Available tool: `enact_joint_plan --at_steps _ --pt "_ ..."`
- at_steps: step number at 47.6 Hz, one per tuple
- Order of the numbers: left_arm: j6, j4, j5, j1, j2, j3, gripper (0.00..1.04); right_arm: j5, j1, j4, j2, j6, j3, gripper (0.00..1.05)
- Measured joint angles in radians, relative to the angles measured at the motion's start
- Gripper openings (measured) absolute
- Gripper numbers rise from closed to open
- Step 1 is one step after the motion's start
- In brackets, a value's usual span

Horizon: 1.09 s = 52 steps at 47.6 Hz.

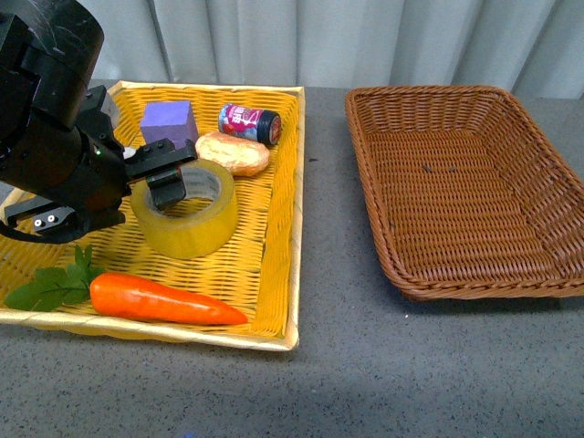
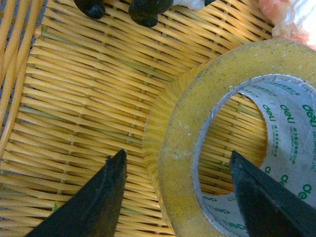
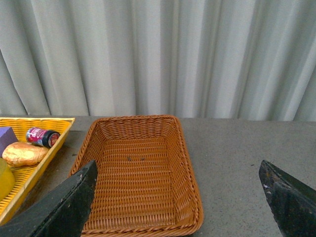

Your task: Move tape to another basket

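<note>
On the grey tabletop (image 1: 328, 365), two containers side by side but well apart. Aim for the dark brown rectangular wicker basket (image 1: 456, 192) on the robot's right. Start from the bright yellow woven tray (image 1: 274, 246) on its left. Find the wide roll of translucent yellow packing tape with a white printed core (image 1: 187, 228) lying flat near the middle of that tray.

Step in hand, judging by the pose: taking hold. Use the left gripper (image 2: 176, 160). Released, with jaws spread astride the roll's wall, one finger outside and the other over the core hole. Cannot tell whether either finger touches yet. Sink a little deeper if there is room, then close squarely on the wall, low enough that the slick roll does not twist out. Lift straight up past the tray's raised rim before carrying across.

Right gripper (image 3: 177, 170): also released, fingers wide, hanging above the table and facing the brown basket. Best kept back from the drop spot.

Around the roll, all in the tray:
- long orange carrot with green leaves (image 1: 164, 299), near the front
- purple foam cube (image 1: 167, 121), behind the gripper
- tan bread roll (image 1: 233, 152), just beside the tape's far side and likeliest to get nudged
- small red-labelled can with a dark cap (image 1: 248, 122), on its side at the back
</note>
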Motion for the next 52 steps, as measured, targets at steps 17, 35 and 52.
enact_joint_plan --at_steps 17,35,52 --pt "-0.011 -0.011 -0.002 -0.008 -0.001 0.002 0.17 0.000 0.000 0.000 0.000 0.000 0.000 0.96" --pt "0.140 0.039 -0.012 -0.068 -0.122 -0.002 0.17 0.000 0.000 0.000 0.000 0.000 0.000 0.96" --pt "0.666 0.108 0.177 -0.197 -0.172 0.077 0.16 0.000 0.000 0.000 0.000 0.000 0.000 0.96"
